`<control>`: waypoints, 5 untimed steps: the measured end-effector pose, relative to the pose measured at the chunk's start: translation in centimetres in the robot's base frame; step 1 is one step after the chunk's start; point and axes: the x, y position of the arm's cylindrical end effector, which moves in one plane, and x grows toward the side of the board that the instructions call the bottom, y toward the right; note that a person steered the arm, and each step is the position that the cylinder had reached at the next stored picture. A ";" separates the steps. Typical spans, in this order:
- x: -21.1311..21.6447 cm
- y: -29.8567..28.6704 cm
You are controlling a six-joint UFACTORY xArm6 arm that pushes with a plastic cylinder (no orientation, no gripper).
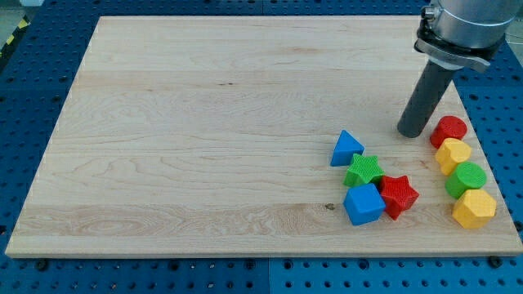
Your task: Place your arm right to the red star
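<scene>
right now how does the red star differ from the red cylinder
Shape: the red star has points, while the red cylinder is round. Neighbours: the red star sits against the blue cube and green star, while the red cylinder heads a column of yellow and green blocks along the view's right. My tip is just left of the red cylinder and well above the red star. Both are red and lie on the wooden board.

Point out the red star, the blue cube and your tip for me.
red star (400,194), camera view, its top face
blue cube (363,203), camera view, its top face
my tip (411,131), camera view, the rod's very end
</scene>
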 end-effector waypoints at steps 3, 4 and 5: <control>2.7 0.0; 2.9 -0.8; 3.2 -0.8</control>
